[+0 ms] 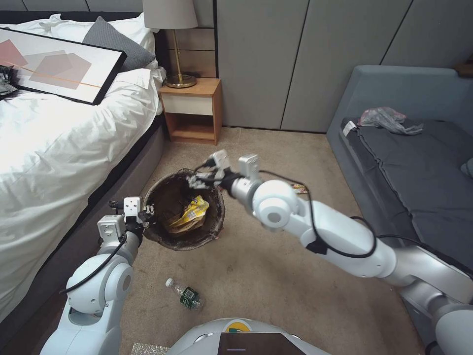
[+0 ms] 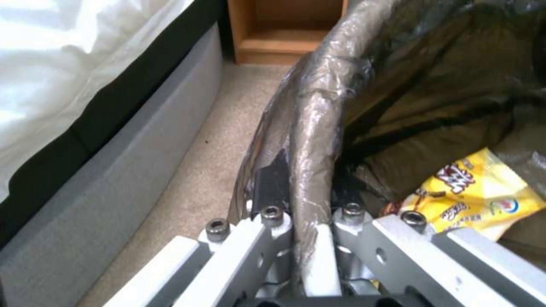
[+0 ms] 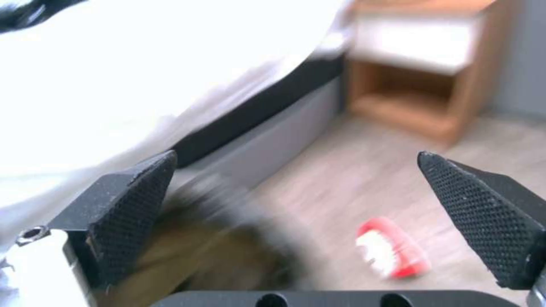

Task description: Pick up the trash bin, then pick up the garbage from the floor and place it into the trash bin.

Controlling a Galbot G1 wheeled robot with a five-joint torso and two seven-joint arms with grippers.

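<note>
The trash bin [image 1: 162, 195], a round bucket lined with a dark bag, is held tilted above the carpet beside the bed. My left gripper [image 1: 146, 213] is shut on its near-left rim [image 2: 318, 128], one finger inside and one outside. A yellow snack wrapper [image 1: 194, 211] [image 2: 483, 192] lies inside. My right gripper [image 1: 195, 182] hovers open over the far rim; its fingers [image 3: 136, 200] are spread wide and hold nothing. A blurred red-and-white piece of garbage [image 3: 392, 249] shows between them against the carpet. A clear bottle with a green label [image 1: 186, 295] lies on the floor. A small wrapper [image 1: 299, 188] lies behind my right arm.
The bed [image 1: 59, 148] with a framed picture [image 1: 59, 64] runs along the left. A wooden nightstand [image 1: 192, 111] with a lamp stands at the back. A grey sofa [image 1: 409, 167] with a plastic bag [image 1: 387, 118] fills the right. Open carpet lies between.
</note>
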